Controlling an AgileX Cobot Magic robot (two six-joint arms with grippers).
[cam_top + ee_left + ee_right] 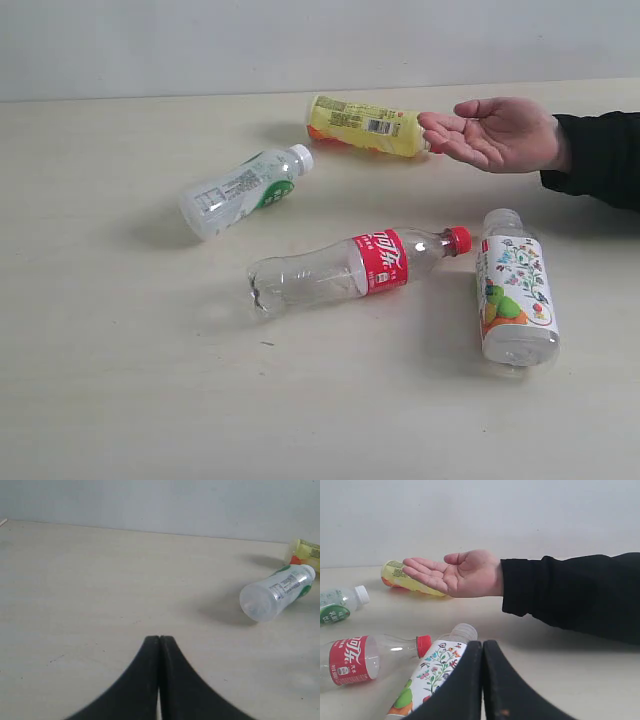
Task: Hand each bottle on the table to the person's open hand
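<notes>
All the bottles lie on their sides on the table (100, 380). The clear bottle with red label (355, 267) is in the middle, the white-green one (243, 190) at the left, the yellow one (365, 126) at the back, the fruit-picture one (515, 291) at the right. The person's open hand (495, 133) hovers palm up beside the yellow bottle's cap end. No gripper shows in the exterior view. My left gripper (159, 639) is shut and empty, well short of the white-green bottle (276, 592). My right gripper (482, 643) is shut and empty, well short of and above the fruit-picture bottle (432, 672), with the hand (455, 573) beyond.
A black sleeve (598, 158) reaches in from the right edge. A pale wall (300, 40) runs behind the table's far edge. In the right wrist view the red-label bottle (362, 657) and the yellow bottle (400, 576) also show.
</notes>
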